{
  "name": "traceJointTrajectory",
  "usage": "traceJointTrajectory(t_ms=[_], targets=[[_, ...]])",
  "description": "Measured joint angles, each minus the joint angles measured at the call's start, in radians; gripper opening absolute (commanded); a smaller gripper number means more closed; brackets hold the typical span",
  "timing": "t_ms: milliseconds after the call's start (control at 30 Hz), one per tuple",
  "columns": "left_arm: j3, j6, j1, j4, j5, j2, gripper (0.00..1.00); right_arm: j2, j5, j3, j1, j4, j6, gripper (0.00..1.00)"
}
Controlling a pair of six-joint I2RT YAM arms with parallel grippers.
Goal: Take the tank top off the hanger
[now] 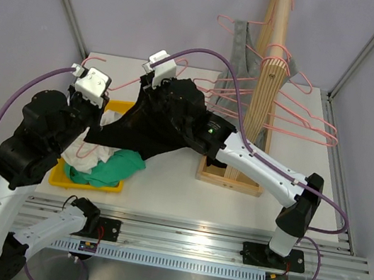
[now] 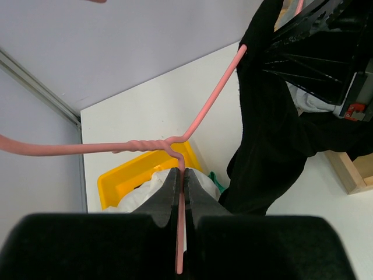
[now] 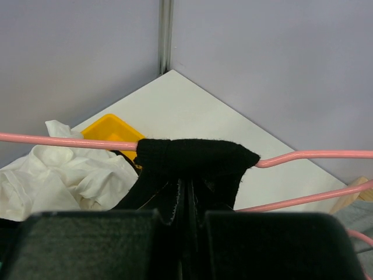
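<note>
My left gripper (image 2: 181,192) is clamped tight on the pink hanger (image 2: 207,108) wire. My right gripper (image 3: 187,204) is pinching the black tank top (image 3: 192,156) strap, which is looped over the hanger above the yellow bin (image 3: 111,129).

From above, the tank top (image 1: 168,122) hides the right pincer (image 3: 185,201); the hanger (image 2: 145,144) runs off the left wrist view's edge.

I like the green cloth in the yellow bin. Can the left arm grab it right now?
Probably not yet. The left gripper is shut on the pink hanger, so it is busy. The black tank top also hangs close by the green cloth.
</note>
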Motion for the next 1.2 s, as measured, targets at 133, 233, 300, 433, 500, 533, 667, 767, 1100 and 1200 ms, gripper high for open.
traceJointTrajectory(t_ms=[133, 233, 300, 433, 500, 533, 667, 767, 1100, 1200], targets=[[-0.001, 0.000, 0.000, 0.000, -0.004, 0.000, 0.00, -0.002, 0.020, -0.001, 0.000, -0.003, -0.007, 0.00], [-0.008, 0.000, 0.000, 0.007, -0.010, -0.004, 0.00, -0.008, 0.046, -0.001, 0.000, -0.017, -0.019, 0.00], [-0.011, 0.000, 0.000, 0.010, -0.024, -0.006, 0.00, -0.015, 0.066, -0.001, 0.001, -0.033, -0.026, 0.00], [-0.017, 0.000, 0.000, 0.015, -0.063, -0.005, 0.00, -0.039, 0.098, -0.001, 0.001, -0.064, -0.040, 0.00], [-0.018, 0.000, 0.000, 0.015, -0.082, -0.004, 0.00, -0.060, 0.113, -0.001, 0.001, -0.077, -0.047, 0.00], [-0.018, 0.000, 0.000, 0.015, -0.090, -0.004, 0.00, -0.072, 0.122, -0.001, 0.001, -0.081, -0.050, 0.00], [-0.018, -0.002, 0.000, 0.014, -0.108, -0.004, 0.00, -0.118, 0.160, -0.001, 0.002, -0.087, -0.074, 0.00], [-0.018, -0.016, 0.000, 0.008, -0.106, -0.004, 0.00, -0.129, 0.183, 0.006, 0.000, -0.088, -0.089, 0.00], [-0.072, -0.066, 0.000, -0.048, -0.072, -0.102, 0.00, -0.068, 0.181, 0.118, -0.077, -0.127, -0.101, 0.00], [-0.072, -0.080, 0.000, -0.068, -0.067, -0.150, 0.00, -0.039, 0.180, 0.157, -0.103, -0.148, -0.101, 0.00]])
